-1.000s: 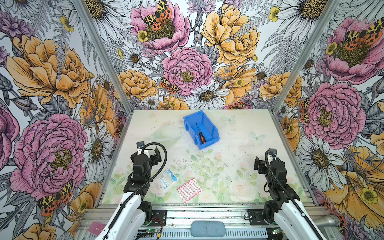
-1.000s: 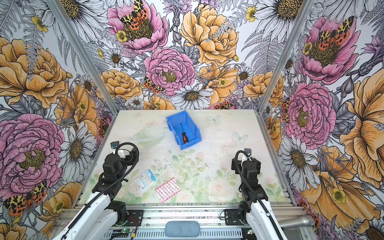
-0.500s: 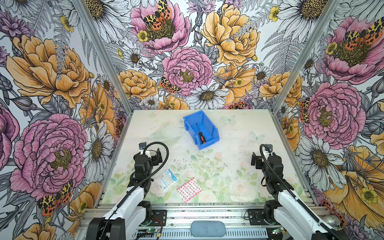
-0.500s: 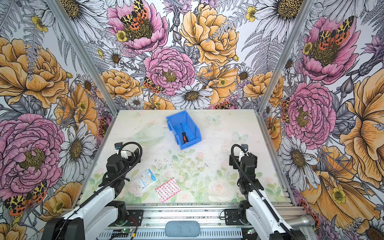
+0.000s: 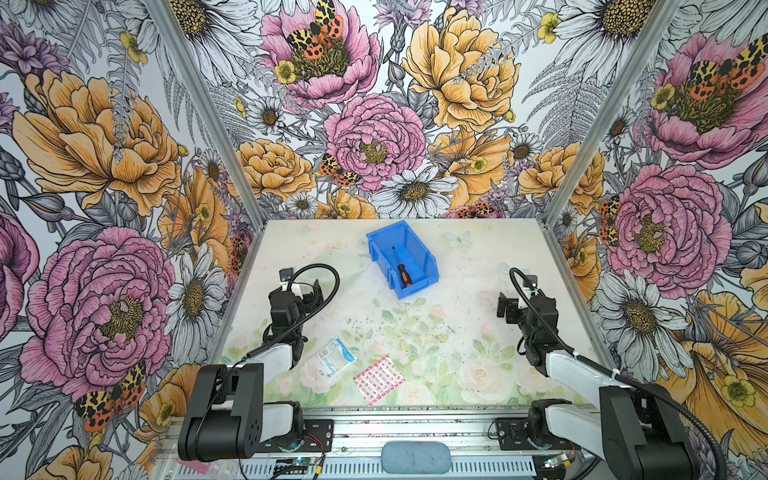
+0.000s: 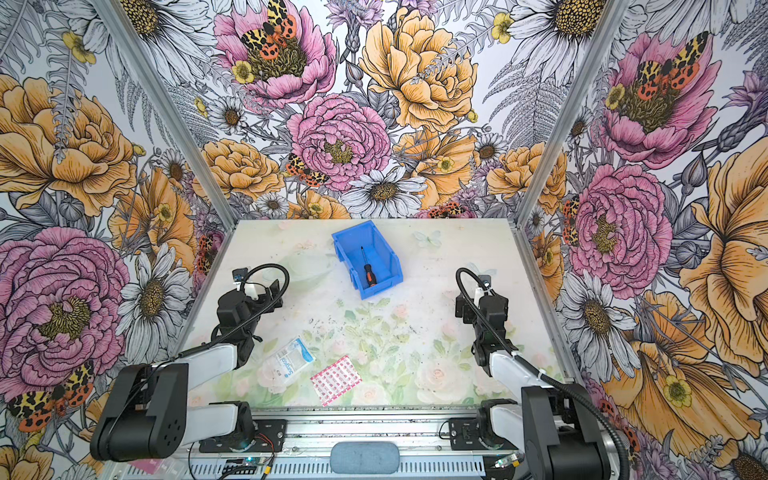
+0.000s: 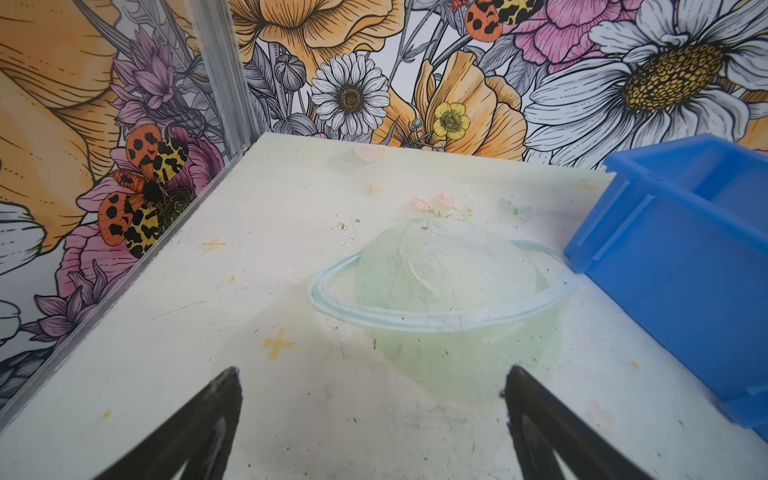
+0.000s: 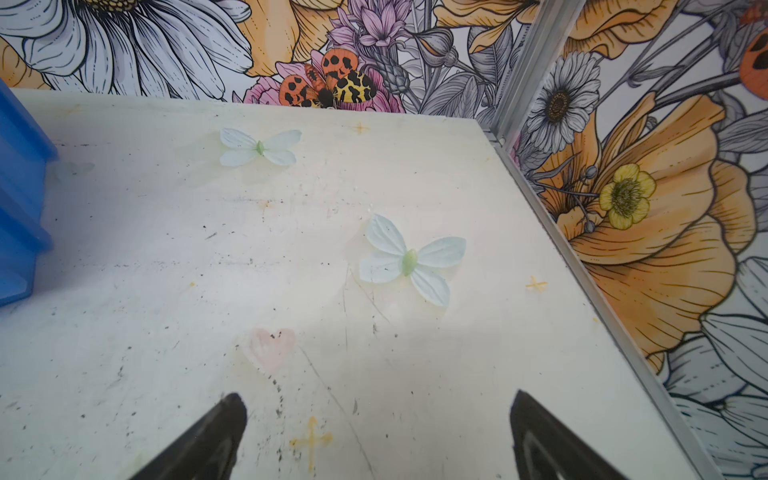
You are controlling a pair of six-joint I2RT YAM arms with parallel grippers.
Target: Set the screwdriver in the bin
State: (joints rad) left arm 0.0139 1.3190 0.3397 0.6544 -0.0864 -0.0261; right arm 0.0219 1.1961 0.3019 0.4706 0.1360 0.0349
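The blue bin (image 5: 417, 288) stands at the far middle of the table, also seen in the second top view as the bin (image 6: 383, 289). Inside it lies the screwdriver (image 5: 400, 267), black handle with an orange end towards the front; the screwdriver (image 6: 367, 268) shows in both top views. My left gripper (image 5: 303, 289) sits low by the table's left side, open and empty (image 7: 370, 374), with the bin (image 7: 665, 257) to its side. My right gripper (image 5: 519, 297) sits by the right side, open and empty (image 8: 377, 397); the bin's edge (image 8: 20, 199) just shows.
A white gauze packet (image 5: 330, 359) and a pink-patterned packet (image 5: 379, 379) lie near the front of the table between the arms. Flowered walls close in the left, right and far sides. A metal rail (image 5: 415, 432) with the arm bases runs along the front.
Both arms have folded down and back, so their elbows now show at the front rail. The grippers stay open. Screwdriver and bin have not moved.
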